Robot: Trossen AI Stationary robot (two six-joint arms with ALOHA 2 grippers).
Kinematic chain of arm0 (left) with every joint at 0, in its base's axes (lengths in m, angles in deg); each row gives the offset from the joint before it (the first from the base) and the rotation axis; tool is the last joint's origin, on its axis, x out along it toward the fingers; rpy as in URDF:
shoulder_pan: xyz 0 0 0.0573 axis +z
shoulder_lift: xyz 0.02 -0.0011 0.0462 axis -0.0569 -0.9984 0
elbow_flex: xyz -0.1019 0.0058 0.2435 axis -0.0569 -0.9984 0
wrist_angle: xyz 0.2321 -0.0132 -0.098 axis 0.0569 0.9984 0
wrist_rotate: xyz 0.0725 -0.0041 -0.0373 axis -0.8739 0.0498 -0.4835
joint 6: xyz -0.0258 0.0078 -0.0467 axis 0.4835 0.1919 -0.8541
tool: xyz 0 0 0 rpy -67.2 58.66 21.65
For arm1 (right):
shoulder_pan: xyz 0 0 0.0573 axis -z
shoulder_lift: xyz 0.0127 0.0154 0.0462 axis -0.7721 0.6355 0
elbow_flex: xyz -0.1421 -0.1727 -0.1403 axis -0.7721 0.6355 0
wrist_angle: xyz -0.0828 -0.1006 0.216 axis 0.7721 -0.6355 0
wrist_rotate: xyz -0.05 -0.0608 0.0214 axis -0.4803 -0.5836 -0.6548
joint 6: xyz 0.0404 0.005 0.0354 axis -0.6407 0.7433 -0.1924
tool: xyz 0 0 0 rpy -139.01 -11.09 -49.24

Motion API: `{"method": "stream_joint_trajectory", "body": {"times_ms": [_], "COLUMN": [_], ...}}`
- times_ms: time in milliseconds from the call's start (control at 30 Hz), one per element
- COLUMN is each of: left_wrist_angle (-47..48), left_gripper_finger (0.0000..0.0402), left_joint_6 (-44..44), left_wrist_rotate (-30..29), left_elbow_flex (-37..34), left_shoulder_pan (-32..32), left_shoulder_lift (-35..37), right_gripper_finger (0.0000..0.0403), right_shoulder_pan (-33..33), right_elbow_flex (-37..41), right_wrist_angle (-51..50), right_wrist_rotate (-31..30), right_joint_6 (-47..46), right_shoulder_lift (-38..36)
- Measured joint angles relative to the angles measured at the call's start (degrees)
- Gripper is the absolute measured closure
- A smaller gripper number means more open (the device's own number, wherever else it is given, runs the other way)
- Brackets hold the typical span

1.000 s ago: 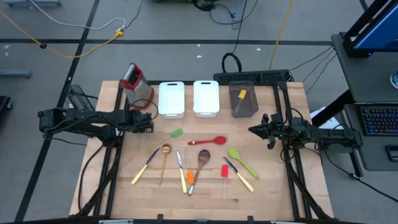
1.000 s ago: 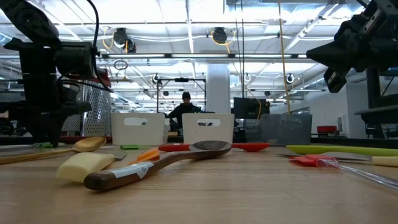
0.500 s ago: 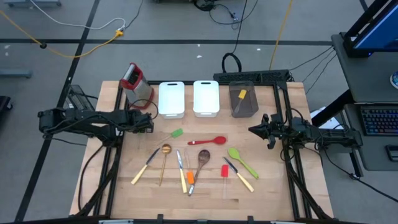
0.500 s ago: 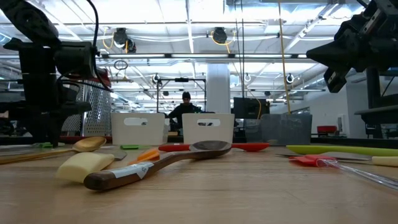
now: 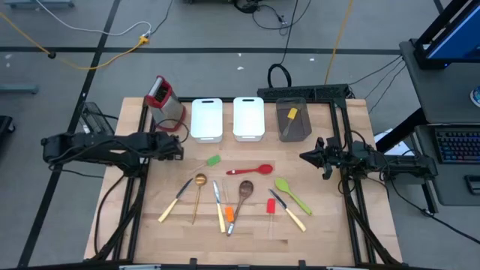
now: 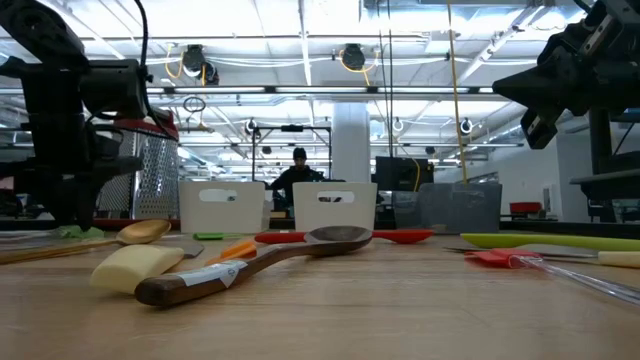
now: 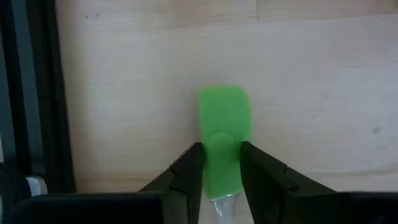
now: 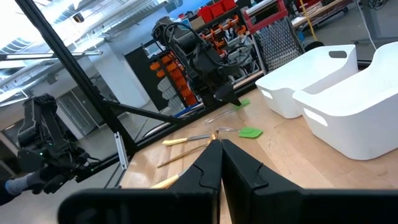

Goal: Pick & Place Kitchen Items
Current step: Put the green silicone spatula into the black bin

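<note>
My left gripper [image 7: 221, 149] hangs over the table's left part, pointing steeply down and shut on a small green spatula [image 7: 224, 115]. A second green spatula [image 5: 214, 160] lies flat on the wood a little to its right. Red spoon [image 5: 251, 170], gold spoon [image 5: 199, 184], wooden spoon [image 5: 244, 191], green spoon [image 5: 291, 193], red spatula [image 5: 271, 206] and cream-handled knives [image 5: 289, 211] lie flat mid-table. My right gripper [image 5: 304, 157] waits shut above the right edge, pointing level toward the table's middle. My left gripper pinches the green spatula between its two fingers, on the narrow lower part of the green head [image 7: 219, 163], where the clear handle starts. The fingers come from above, slanting down. The head sticks out past the fingertips, low over the wood; whether it touches, I cannot tell.
A red-topped metal grater [image 5: 161, 97] stands just beyond my left gripper. Two white trays [image 5: 207, 118] [image 5: 248, 118] and a grey tray [image 5: 293, 133] holding a yellow spatula [image 5: 291, 116] line the far edge. Bare wood lies along the near edge.
My left arm's rear part has drawn back a little toward the table's left edge, while its gripper stays over the same spot, shut on the green spatula. The utensils on the table have not moved.
</note>
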Motion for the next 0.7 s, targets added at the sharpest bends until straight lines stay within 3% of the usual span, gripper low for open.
{"method": "stream_joint_trajectory", "body": {"times_ms": [300, 567, 700], "left_wrist_angle": [-0.03, -1.83, -2.35], "left_gripper_finger": [0.0310, 0.0385, 0.0395], "left_joint_6": [0.38, 2.03, 2.01], "left_wrist_rotate": [0.29, -0.52, -0.58], "left_elbow_flex": [0.02, 0.22, 0.22], "left_shoulder_pan": [-0.04, -0.04, -0.04], "left_shoulder_lift": [0.30, -0.53, -0.55], "right_gripper_finger": [0.0403, 0.0403, 0.0403], "right_shoulder_pan": [0.01, 0.01, -0.01], "right_elbow_flex": [0.00, 0.00, 0.00], "right_wrist_angle": [0.00, 0.00, 0.00], "right_wrist_rotate": [0.00, 0.00, -0.01], "right_joint_6": [0.07, 0.04, 0.03], "right_shoulder_lift": [0.00, -0.01, -0.01]}}
